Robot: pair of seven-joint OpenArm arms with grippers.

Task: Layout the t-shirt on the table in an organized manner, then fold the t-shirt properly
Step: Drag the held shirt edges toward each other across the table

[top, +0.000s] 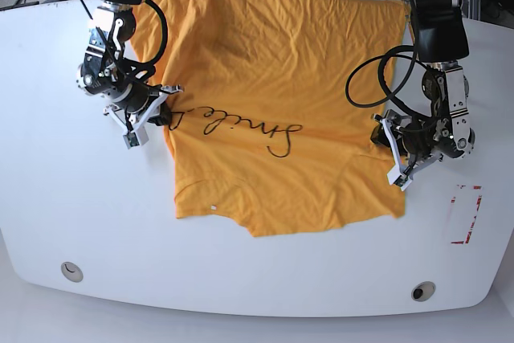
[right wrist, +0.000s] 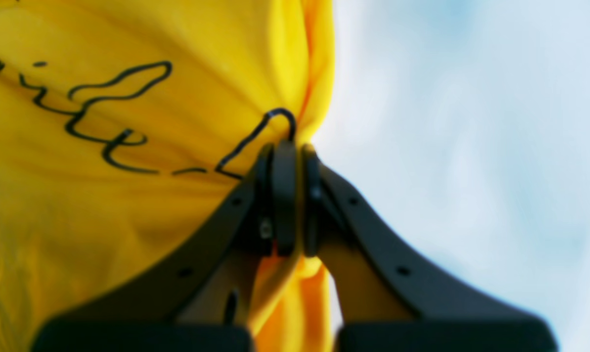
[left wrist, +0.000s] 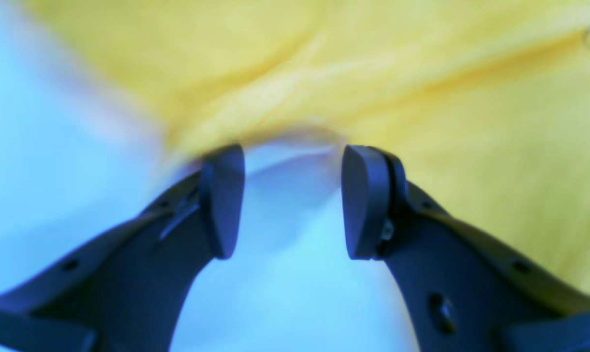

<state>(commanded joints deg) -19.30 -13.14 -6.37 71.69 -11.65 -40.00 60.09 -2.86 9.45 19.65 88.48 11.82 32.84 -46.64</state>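
orange-yellow t-shirt [top: 281,110] spread front-up across the middle of the white bench [top: 80,222], black cursive script [top: 241,126] running across the chest, hem toward the far edge and collar side toward the near edge. wrinkled throughout, sleeves tucked in along the near corners.

right gripper [right wrist: 293,146] at the shirt's side edge on the base view's left, fingers [right wrist: 282,195] pressed together on a bunched fold of yellow cloth — fabric pinched between the pads and trailing down under them, a loop of the script just beside the tips.

left gripper [left wrist: 293,195] at the opposite side edge, on the base view's right, fingers [left wrist: 224,200] well apart with bare bench showing between them; shirt edge lying just beyond the tips, not gripped. blurred in the left wrist view, so contact between tips and cloth not possible to tell.

red-marked rectangle [top: 466,214] on the bench near the left gripper, clear of the shirt. two round grommet holes [top: 423,290] near the front edge — one at each corner, well apart from the cloth.
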